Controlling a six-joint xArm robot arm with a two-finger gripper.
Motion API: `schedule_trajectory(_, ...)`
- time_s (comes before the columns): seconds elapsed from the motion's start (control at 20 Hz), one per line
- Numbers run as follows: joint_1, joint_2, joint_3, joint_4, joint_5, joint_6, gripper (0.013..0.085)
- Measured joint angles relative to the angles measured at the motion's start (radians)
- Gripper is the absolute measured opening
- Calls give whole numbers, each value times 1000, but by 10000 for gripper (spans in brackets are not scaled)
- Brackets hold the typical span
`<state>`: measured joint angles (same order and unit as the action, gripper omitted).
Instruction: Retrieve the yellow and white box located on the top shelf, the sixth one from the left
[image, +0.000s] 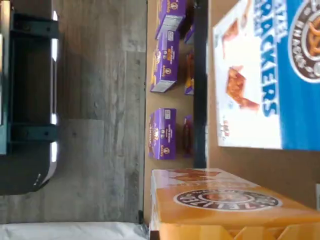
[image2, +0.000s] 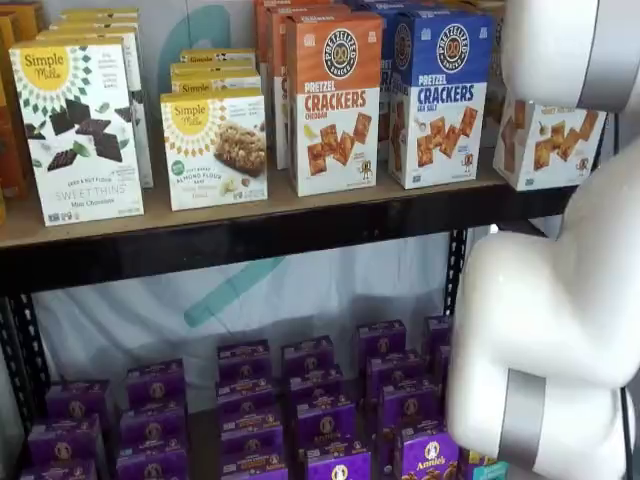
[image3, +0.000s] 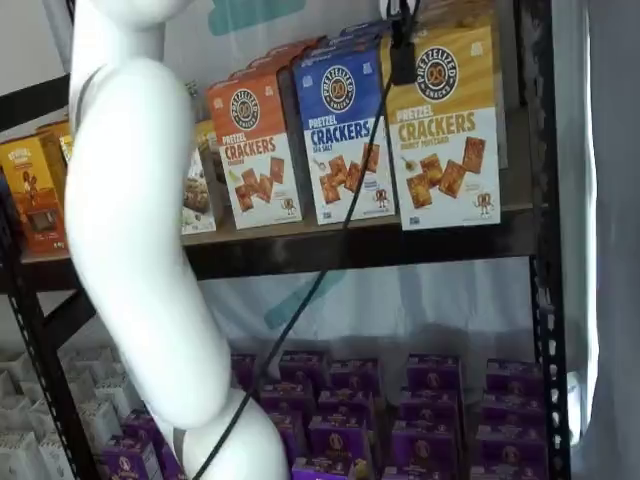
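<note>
The yellow and white box (image3: 442, 130) stands upright at the right end of the top shelf (image3: 380, 243), next to the blue-topped cracker box (image3: 345, 130). In a shelf view only its white lower half (image2: 545, 140) shows, under my white arm. The wrist view shows its mustard-yellow side with the round dark logo (image: 225, 202) close up. Of my gripper (image3: 402, 52), one black finger hangs from above at the box's upper left corner, with a cable beside it. No gap or grip shows. The shelf board also shows in a shelf view (image2: 300, 225).
An orange-topped cracker box (image2: 335, 100) and Simple Mills boxes (image2: 75, 130) stand further left on the shelf. Several small purple boxes (image2: 250, 410) fill the lower level. My white arm (image2: 560, 330) stands before the shelves' right side. A black rack post (image3: 535, 200) is right of the yellow box.
</note>
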<state>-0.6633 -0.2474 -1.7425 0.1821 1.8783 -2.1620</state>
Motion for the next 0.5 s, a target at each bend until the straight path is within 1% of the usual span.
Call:
schedule_trajectory(0.3, -3, -83, 90, -13, 14, -8, 610)
schedule_trajectory(0.5, 23, -140, 155, -30, 38, 12, 610)
